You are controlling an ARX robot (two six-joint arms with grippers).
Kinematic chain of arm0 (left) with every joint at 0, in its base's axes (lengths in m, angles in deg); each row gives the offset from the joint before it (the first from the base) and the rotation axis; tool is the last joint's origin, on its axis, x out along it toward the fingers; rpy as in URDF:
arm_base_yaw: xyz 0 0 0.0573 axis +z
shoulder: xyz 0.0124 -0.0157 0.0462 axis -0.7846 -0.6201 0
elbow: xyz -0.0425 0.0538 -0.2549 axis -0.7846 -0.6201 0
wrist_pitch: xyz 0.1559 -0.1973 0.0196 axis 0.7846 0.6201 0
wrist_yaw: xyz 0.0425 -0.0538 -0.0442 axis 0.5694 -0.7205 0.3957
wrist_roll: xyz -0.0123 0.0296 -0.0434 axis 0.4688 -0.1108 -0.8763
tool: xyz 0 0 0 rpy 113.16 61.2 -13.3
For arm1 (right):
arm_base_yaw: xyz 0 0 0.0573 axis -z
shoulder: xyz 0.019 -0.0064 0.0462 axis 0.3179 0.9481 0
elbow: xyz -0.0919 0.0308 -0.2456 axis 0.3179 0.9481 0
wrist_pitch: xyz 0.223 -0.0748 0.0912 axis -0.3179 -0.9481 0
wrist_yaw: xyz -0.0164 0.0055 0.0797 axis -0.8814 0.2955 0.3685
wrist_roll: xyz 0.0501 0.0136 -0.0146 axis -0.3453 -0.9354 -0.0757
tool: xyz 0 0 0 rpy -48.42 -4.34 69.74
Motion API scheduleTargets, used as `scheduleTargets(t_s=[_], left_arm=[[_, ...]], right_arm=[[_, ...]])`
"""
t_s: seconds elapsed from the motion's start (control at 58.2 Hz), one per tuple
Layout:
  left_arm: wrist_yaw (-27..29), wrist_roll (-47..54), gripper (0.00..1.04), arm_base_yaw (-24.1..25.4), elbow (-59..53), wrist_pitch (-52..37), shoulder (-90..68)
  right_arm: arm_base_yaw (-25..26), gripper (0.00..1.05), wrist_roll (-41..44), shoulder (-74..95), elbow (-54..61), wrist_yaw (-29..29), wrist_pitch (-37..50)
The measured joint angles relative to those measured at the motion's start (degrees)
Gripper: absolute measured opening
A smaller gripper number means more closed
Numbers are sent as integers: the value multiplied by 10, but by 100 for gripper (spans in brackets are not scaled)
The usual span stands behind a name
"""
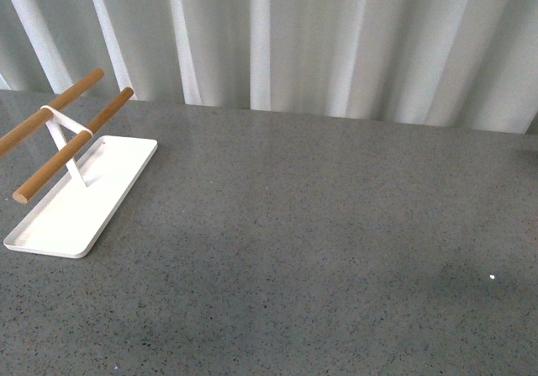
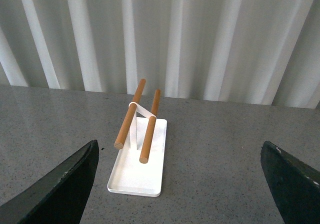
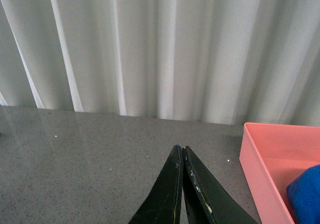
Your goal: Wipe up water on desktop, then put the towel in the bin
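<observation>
The dark-grey speckled desktop [image 1: 319, 225] fills the front view, and neither arm shows there. In the right wrist view the blue towel [image 3: 306, 194] lies inside the pink bin [image 3: 260, 169], only its corner showing at the frame's edge. My right gripper [image 3: 180, 148] is shut with nothing between its fingers, hovering over the desktop [image 3: 90, 159] beside the bin. My left gripper [image 2: 180, 184] stands wide open over bare desktop [image 2: 215, 174], its dark fingers [image 2: 70, 184] at both lower corners.
A white tray [image 1: 80, 203] with two wooden bars [image 1: 71, 145] on a white stand sits at the desktop's left; the left wrist view shows this tray [image 2: 135, 176] just ahead of the open jaws. White pleated curtains [image 1: 319, 39] hang behind the desk's far edge.
</observation>
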Motion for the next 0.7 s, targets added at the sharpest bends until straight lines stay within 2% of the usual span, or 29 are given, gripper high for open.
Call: scheduleTargets(t_s=[0.515, 0.601, 0.704], left_arm=[[0, 0, 98, 0, 0, 0, 0], [0, 0, 98, 0, 0, 0, 0], [0, 0, 98, 0, 0, 0, 0]], right_arm=[[0, 3, 0, -92, 0, -2, -91], [0, 3, -2, -167, 0, -2, -186], [0, 3, -3, -189, 0, -2, -191]])
